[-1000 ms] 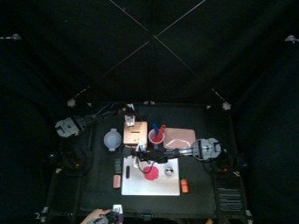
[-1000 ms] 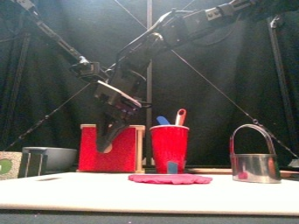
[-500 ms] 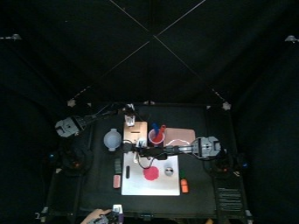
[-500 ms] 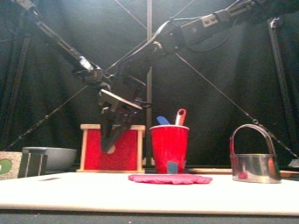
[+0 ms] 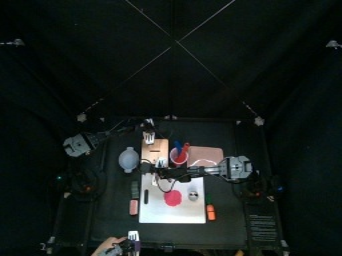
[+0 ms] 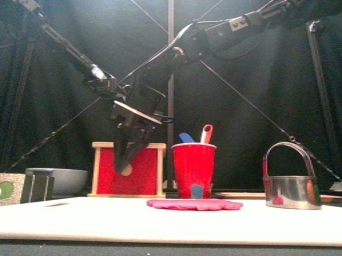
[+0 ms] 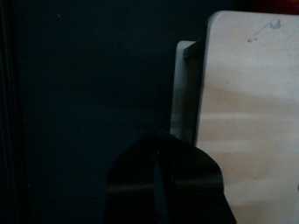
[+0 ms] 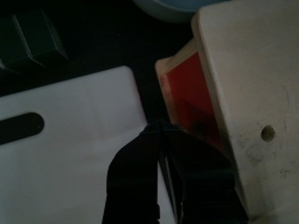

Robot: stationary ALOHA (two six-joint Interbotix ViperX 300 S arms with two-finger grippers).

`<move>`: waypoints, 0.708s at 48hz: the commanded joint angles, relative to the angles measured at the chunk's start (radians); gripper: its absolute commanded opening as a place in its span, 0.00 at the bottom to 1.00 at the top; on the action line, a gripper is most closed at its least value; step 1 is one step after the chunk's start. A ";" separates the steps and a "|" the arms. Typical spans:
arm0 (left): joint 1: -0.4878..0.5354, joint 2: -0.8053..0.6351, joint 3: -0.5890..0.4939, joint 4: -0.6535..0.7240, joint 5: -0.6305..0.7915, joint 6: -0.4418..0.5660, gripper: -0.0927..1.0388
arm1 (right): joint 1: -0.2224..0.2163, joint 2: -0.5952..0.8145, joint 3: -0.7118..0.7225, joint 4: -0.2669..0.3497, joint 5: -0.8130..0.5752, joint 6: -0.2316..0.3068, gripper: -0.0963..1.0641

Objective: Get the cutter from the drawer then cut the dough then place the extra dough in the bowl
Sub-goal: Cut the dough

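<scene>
Right gripper (image 8: 160, 131) clenched, empty, at red drawer front (image 8: 191, 92) of pale wooden box (image 8: 251, 79); left gripper (image 7: 160, 142) likewise at box edge. Press squarely; brace box.

Top cam sits high overhead, tilted a bit toward the back and far off, so the tabletop (image 5: 230, 212) shows small in the lower half. Front cam sits at the tabletop's front edge, level, v. close to the dough (image 6: 195, 204) and red cup (image 6: 194, 165). Both wrist cams look at the wooden box (image 7: 251, 96) from close range, the left one prob. straight down; all four views share that box.
</scene>
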 commanded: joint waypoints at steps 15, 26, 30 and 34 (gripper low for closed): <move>0.006 -0.075 -0.063 -0.028 -0.060 -0.003 0.39 | 0.114 -0.078 -0.069 0.014 0.018 0.006 0.16; 0.000 -0.140 -0.052 -0.107 -0.100 -0.002 0.39 | 0.143 -0.170 0.011 -0.012 0.029 0.002 0.16; -0.003 -0.164 -0.037 -0.132 -0.121 -0.002 0.39 | 0.150 -0.215 0.052 -0.020 0.028 0.005 0.16; -0.040 -0.184 -0.012 -0.146 -0.150 -0.003 0.39 | 0.155 -0.268 0.110 -0.021 0.028 0.006 0.16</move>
